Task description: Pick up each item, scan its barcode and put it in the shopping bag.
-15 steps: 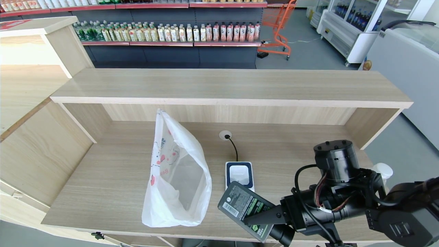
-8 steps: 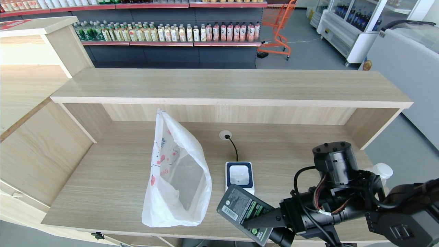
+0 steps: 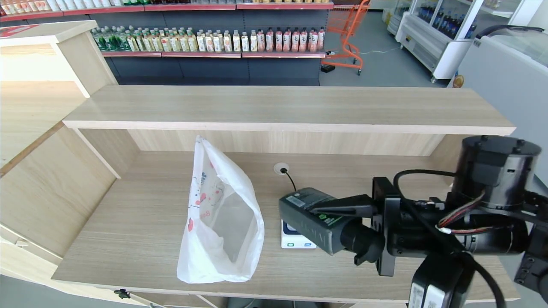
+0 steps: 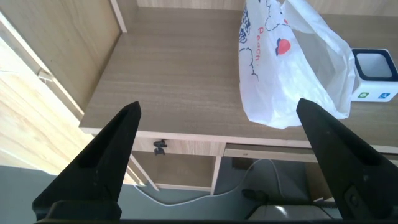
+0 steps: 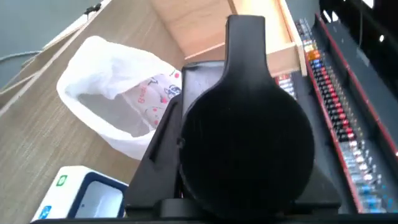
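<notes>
Your left pincer (image 4: 219,109) hangs out past the front edge of the surface (image 3: 141,222), toward its left corner. Its two fingers (image 4: 93,168) are spread wide with nothing between them.

Moving right along the front edge, you come to the bag (image 3: 222,222). It is white plastic with red and dark print and stands left of the middle. It slumps wide at the bottom near the front edge and rises to a peak toward the back, with its mouth gaping toward the scanner's side.

Just beside the bag, a narrow strip of bare surface away, the scanner (image 3: 295,241) sits about midway along the surface. Its cable (image 3: 292,182) runs back to a round hole (image 3: 281,168) near the back wall.

The item (image 3: 299,200) is a dark box with a white label and green marks on its upper face. It is held in the air directly over the scanner, clear of the surface, and in the head view it covers the scanner's back part.

Your right pincer (image 3: 325,222) comes in from the right edge and is clamped on that box. One finger lies flat across the top face, and the box's right end is buried in the grip.

Behind the surface's raised back ledge you see shelves of bottles (image 3: 205,40) and an orange cart (image 3: 349,30).
</notes>
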Robot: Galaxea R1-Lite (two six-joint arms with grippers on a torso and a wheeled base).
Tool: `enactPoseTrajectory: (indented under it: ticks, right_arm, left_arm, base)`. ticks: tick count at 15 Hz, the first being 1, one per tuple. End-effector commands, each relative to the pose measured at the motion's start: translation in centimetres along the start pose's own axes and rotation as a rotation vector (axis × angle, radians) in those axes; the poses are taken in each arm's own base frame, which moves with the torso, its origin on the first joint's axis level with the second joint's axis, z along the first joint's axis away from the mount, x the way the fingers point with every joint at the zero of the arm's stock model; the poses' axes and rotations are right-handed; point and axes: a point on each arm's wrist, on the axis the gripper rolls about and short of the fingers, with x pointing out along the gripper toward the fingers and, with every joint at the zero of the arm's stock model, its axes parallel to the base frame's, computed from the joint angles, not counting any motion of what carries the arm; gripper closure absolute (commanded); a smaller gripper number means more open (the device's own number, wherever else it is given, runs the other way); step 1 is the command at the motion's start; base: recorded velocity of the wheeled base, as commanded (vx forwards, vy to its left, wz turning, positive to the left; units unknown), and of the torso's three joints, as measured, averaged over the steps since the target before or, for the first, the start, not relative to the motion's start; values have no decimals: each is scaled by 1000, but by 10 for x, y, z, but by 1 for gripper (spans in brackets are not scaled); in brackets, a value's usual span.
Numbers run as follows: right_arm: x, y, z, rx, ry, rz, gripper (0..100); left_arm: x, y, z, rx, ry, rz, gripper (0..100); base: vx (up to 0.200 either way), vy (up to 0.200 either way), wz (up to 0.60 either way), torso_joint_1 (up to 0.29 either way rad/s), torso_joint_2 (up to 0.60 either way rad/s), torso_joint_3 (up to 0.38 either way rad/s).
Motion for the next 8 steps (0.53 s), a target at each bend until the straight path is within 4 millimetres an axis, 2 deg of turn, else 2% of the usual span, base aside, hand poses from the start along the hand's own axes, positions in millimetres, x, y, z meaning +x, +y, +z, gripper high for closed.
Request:
enactPoseTrajectory:
  ticks: [1, 2, 3, 4, 5, 6, 7, 8]
  right_arm:
    - [-66, -47, 15, 204, 208, -246, 100]
    - [-84, -48, 13, 400, 305, -336, 100]
    - [-94, -47, 11, 689, 399, -478, 100]
    - [-95, -44, 10, 828, 432, -548, 100]
    - [-93, -35, 6, 1181, 486, -692, 100]
    - [-90, -29, 6, 1340, 504, -699, 100]
    - [-87, -19, 12, 1667, 529, -699, 100]
    - [-86, -17, 14, 1840, 524, -716, 100]
  left_arm:
    - [0, 0, 0, 0, 0, 1, 0]
    - [0, 0, 0, 0, 0, 1, 0]
    - [0, 0, 0, 0, 0, 1, 0]
    - [0, 0, 0, 0, 0, 1, 0]
    - [0, 0, 0, 0, 0, 1, 0]
    - [0, 0, 0, 0, 0, 1, 0]
    - [0, 0, 0, 0, 0, 1, 0]
    - [0, 0, 0, 0, 0, 1, 0]
  base:
    - [0, 0, 0, 0, 0, 0]
    - [0, 0, 0, 0, 0, 0]
    - [0, 0, 0, 0, 0, 0]
    - [0, 0, 0, 0, 0, 0]
    - [0, 0, 0, 0, 0, 0]
    - [0, 0, 0, 0, 0, 0]
    - [0, 0, 0, 0, 0, 0]
    - [0, 0, 0, 0, 0, 0]
